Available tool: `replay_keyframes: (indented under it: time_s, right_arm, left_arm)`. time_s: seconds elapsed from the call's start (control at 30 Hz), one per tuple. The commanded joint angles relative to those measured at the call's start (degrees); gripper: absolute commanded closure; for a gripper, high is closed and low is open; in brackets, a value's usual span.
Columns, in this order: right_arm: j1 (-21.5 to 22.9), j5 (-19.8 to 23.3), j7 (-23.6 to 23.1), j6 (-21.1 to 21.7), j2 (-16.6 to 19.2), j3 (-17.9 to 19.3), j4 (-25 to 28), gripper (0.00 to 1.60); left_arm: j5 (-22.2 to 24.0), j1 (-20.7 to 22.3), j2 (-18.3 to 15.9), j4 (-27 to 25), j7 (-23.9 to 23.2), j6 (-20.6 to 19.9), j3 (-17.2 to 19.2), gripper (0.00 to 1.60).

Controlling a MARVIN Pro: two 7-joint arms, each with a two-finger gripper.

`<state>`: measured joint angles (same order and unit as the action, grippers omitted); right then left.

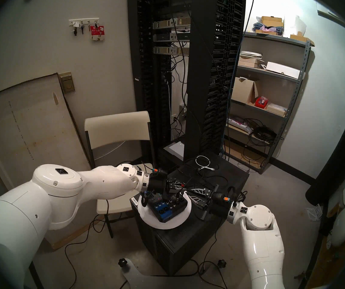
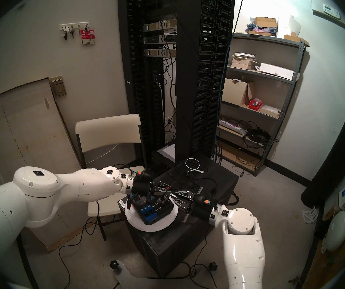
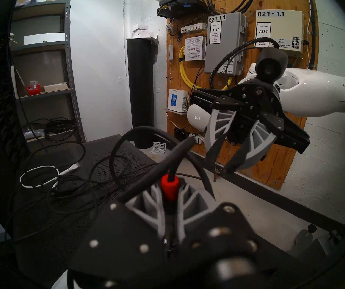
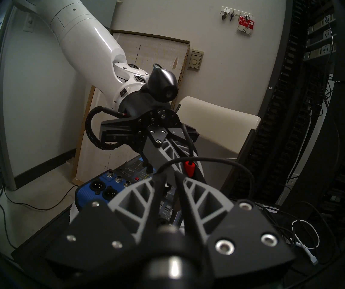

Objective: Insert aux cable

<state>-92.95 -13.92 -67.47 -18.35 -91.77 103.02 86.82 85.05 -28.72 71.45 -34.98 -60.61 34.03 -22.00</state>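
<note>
The aux cable's plug point(image 3: 169, 190), black with a red band, stands upright between the fingers of my left gripper point(image 3: 170, 187), which is shut on it. Its red band point(image 1: 182, 185) shows just above a black and blue audio mixer point(image 1: 167, 209) on a round white plate point(image 1: 167, 226). The jack tip is hidden. My right gripper point(image 4: 170, 176) faces the left one from the right. Its tips stand a little apart with the mixer showing through the gap. The thin black cable point(image 4: 219, 161) arcs past those tips and none of it is clamped between them.
The plate sits on a black cabinet point(image 1: 178, 244) strewn with loose black cables point(image 1: 209, 178) and a white coiled cable point(image 1: 203, 160). A folding chair point(image 1: 117, 126) stands to the left. A tall server rack point(image 1: 198, 84) and metal shelves point(image 1: 271, 90) stand behind.
</note>
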Motion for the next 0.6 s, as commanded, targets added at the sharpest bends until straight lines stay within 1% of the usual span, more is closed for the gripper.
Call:
replay_keyframes:
  time_s: [0.0, 0.03, 0.1, 0.27, 0.3, 0.37, 0.57]
  right_arm:
    - [0.6, 0.4, -0.1, 0.0, -0.2, -0.2, 0.8, 0.9]
    - [0.6, 0.4, -0.1, 0.0, -0.2, -0.2, 0.8, 0.9]
    - [0.6, 0.3, -0.1, 0.0, -0.2, -0.2, 0.7, 0.9]
    - [0.7, 0.3, -0.1, 0.0, -0.3, -0.2, 0.6, 0.9]
    - [0.7, 0.2, -0.1, 0.0, -0.3, -0.2, 0.6, 0.9]
    - [0.7, 0.2, 0.0, 0.0, -0.3, -0.2, 0.6, 0.91]
    - [0.7, 0.2, 0.0, -0.1, -0.3, -0.2, 0.6, 0.9]
  left_arm:
    - [1.6, 0.1, -0.7, -0.7, -1.6, -1.0, 1.2, 1.6]
    - [1.3, 0.3, -0.7, -0.7, -1.6, -1.1, 1.1, 1.6]
    - [2.4, 0.0, -0.6, -0.1, -3.2, -2.0, 1.7, 1.6]
    - [3.0, 0.1, -0.4, 0.4, -4.2, -3.0, 2.0, 1.6]
    - [3.9, -0.2, -0.3, 0.9, -5.4, -3.8, 2.6, 1.6]
    - [4.1, -0.2, 0.0, 1.5, -6.4, -4.4, 2.8, 1.6]
    - [4.1, -0.7, 1.2, 3.5, -6.7, -4.3, 2.9, 1.6]
